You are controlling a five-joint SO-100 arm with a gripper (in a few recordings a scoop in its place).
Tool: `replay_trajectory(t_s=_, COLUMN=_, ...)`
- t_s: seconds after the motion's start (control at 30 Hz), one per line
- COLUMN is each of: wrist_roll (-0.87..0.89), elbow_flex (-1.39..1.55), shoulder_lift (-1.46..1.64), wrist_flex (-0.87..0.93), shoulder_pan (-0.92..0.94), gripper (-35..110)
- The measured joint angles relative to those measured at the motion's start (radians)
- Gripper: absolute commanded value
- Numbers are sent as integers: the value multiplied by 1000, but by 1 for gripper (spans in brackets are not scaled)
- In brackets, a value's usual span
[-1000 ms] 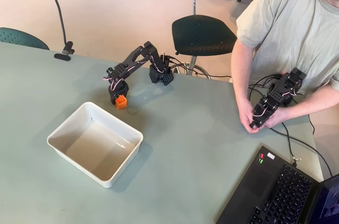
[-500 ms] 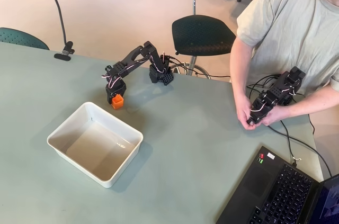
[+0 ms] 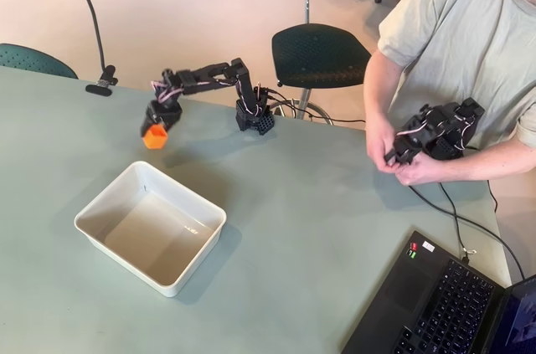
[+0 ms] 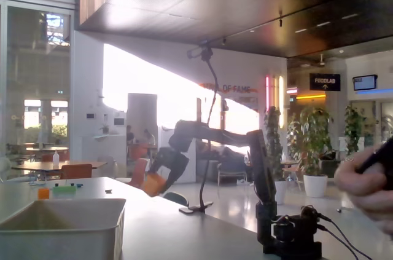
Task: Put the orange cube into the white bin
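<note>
In the overhead view, the white bin (image 3: pixel 151 227) was seen nearest, in the lower left of the frame, standing empty on the pale green table (image 3: pixel 318 228). In the fixed view its wall (image 4: pixel 61 229) filled the lower left corner.

Beyond it, toward the upper left of the overhead frame, the orange cube (image 3: pixel 154 137) was held clamped between the fingers of the gripper (image 3: pixel 156 130). In the fixed view the cube (image 4: pixel 153 184) was shown lifted clear of the table surface, hanging below the black arm.

A change over the last second was noted: the cube, which had sat low just beside the bin's far corner, had been raised and swung to the left of the frame, and the arm had been stretched out more nearly level. The grasp was thus judged secure and the lift done, but the cube had been carried away from the bin's opening rather than over it. A move back toward the near side, over the bin, was judged to be needed before release.
</note>
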Motion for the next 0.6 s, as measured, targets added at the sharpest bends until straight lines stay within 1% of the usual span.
replay_trajectory(t_s=0.13, wrist_roll=6, elbow_flex=-144, shoulder_lift=0, wrist_flex=-6, shoulder_pan=-23, gripper=24)
replay_trajectory(t_s=0.3, wrist_roll=-2, elbow_flex=-252, shoulder_lift=-12, wrist_flex=-11, shoulder_pan=-161, gripper=24)
replay_trajectory(t_s=0.47, wrist_roll=-2, elbow_flex=-316, shoulder_lift=-109, wrist_flex=-12, shoulder_pan=-304, gripper=24)
replay_trajectory(t_s=0.6, wrist_roll=-2, elbow_flex=-356, shoulder_lift=-198, wrist_flex=-74, shoulder_pan=-376, gripper=24)
